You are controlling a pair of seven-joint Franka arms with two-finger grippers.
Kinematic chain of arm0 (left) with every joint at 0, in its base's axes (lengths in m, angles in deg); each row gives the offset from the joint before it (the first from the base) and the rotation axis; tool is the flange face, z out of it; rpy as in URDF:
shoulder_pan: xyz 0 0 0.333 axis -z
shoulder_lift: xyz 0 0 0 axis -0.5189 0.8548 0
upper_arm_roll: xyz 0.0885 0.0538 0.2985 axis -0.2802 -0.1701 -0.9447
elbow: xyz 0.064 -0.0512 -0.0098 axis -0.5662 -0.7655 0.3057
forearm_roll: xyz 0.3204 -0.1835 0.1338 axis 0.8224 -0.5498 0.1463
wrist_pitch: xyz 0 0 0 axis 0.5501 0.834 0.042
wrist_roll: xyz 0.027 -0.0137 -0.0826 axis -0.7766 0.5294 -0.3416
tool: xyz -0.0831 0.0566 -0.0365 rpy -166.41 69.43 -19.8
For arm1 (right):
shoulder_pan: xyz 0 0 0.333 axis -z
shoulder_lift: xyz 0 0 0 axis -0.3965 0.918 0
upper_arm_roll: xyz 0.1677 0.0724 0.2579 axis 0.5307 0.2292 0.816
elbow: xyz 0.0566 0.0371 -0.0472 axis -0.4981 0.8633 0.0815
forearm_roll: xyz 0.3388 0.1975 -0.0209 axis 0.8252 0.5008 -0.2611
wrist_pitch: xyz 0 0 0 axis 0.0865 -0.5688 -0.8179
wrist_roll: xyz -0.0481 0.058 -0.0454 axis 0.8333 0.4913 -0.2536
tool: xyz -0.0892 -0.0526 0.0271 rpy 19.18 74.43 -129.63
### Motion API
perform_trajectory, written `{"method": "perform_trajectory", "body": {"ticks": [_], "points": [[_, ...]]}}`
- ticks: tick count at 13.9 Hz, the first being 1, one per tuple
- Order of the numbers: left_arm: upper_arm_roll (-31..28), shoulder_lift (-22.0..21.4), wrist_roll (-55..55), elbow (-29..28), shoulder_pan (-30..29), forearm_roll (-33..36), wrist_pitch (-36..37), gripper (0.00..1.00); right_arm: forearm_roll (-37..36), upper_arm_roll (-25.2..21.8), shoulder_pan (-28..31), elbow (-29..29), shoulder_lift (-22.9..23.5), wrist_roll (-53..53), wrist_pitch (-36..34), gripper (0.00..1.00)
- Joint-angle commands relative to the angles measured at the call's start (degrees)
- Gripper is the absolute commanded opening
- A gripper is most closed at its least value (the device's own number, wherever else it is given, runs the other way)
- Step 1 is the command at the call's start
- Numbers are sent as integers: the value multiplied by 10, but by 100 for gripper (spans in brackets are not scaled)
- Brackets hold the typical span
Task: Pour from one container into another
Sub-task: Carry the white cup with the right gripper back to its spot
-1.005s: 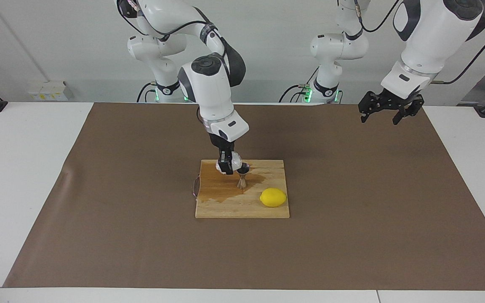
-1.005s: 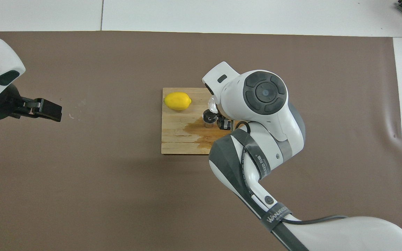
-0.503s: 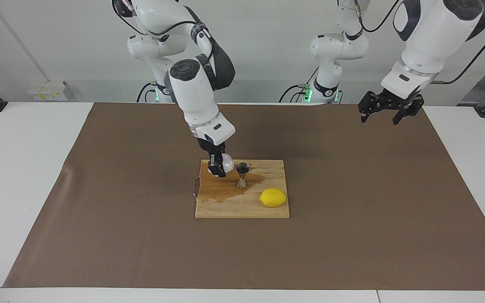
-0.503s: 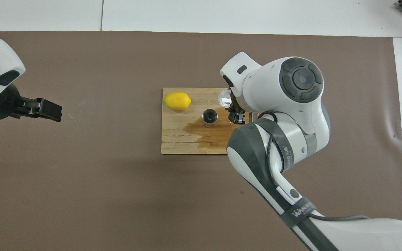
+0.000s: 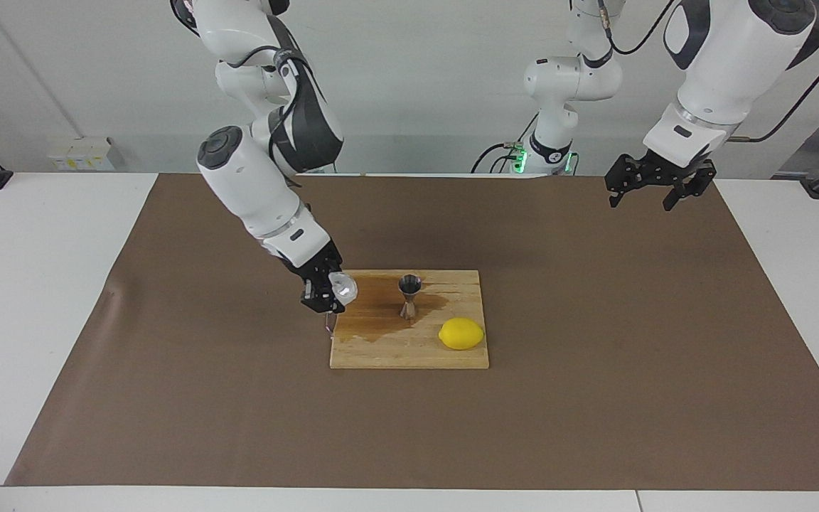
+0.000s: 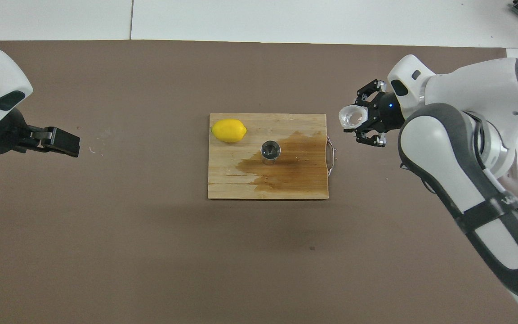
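We hold the plastic cup [image 5: 343, 287] tipped in the right gripper [image 5: 324, 293], jaws clamped, just off the board's [image 5: 409, 352] right-arm end, and should level it before setting down, well apart from the upright jigger [image 5: 409, 295], while the left gripper [image 5: 655, 186] waits, jaws wide.

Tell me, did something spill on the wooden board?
Yes. A dark wet stain spreads over the wooden cutting board around the shiny steel jigger. The right gripper holds the small crinkled plastic cup tilted over the board's edge.
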Motion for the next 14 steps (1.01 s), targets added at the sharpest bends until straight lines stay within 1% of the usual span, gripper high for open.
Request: {"method": "perform_trajectory", "body": {"ticks": [1, 3, 7, 9, 10, 14], "points": [[0, -12, 1, -11, -3, -8, 4, 100, 62, 7, 52, 64, -40, 75, -7, 0], [0, -12, 1, -12, -3, -8, 4, 100, 80, 7, 81, 76, -38, 135, -24, 0], [0, -12, 1, -11, -3, -8, 4, 100, 137, 7, 131, 137, -35, 271, -23, 0], [0, -12, 1, -11, -3, -8, 4, 100, 139, 7, 148, 163, -37, 307, -23, 0], [0, -12, 1, -11, -3, -8, 4, 100, 142, 6, 150, 166, -34, 328, -23, 0], [0, -12, 1, -12, -3, -8, 4, 100, 192, 7, 164, 171, 21, 412, -28, 0]]}}
